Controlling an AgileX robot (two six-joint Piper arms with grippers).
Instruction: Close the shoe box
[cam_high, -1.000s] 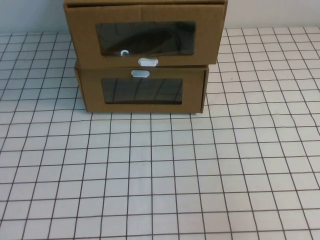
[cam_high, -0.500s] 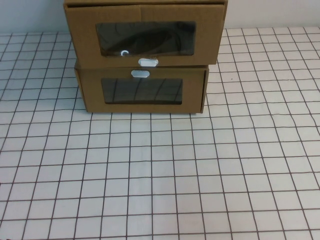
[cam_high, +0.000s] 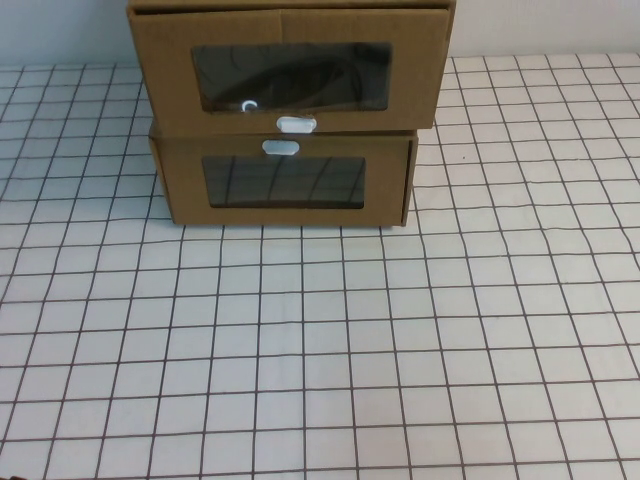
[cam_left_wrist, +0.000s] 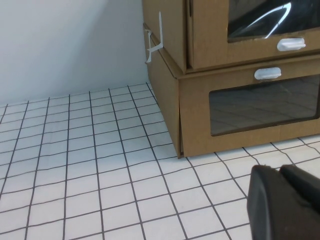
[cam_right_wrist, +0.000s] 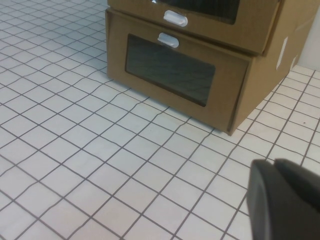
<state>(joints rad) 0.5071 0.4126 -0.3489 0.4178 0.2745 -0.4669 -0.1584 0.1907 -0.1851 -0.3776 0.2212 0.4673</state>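
Shoe box (cam_high: 290, 65) sits stacked on the lower cardboard box (cam_high: 283, 180) at table's far edge, drawer front overhanging toward both raised grippers, left gripper (cam_left_wrist: 282, 202) and right gripper (cam_right_wrist: 285, 200), finger state unclear, neither clearly nearer.

shoe box (cam_high: 290, 70) top cropped, left claw (cam_left_wrist: 287, 202) cropped, right claw (cam_right_wrist: 285, 197) cropped

Matte black rounded left gripper (cam_left_wrist: 285, 202) and right gripper (cam_right_wrist: 285, 197) housings.

The stacked boxes (cam_high: 285, 115) are viewed from above by the high camera; they are faced over the gridded surface (cam_left_wrist: 80, 165) from both wrists, from opposite sides.
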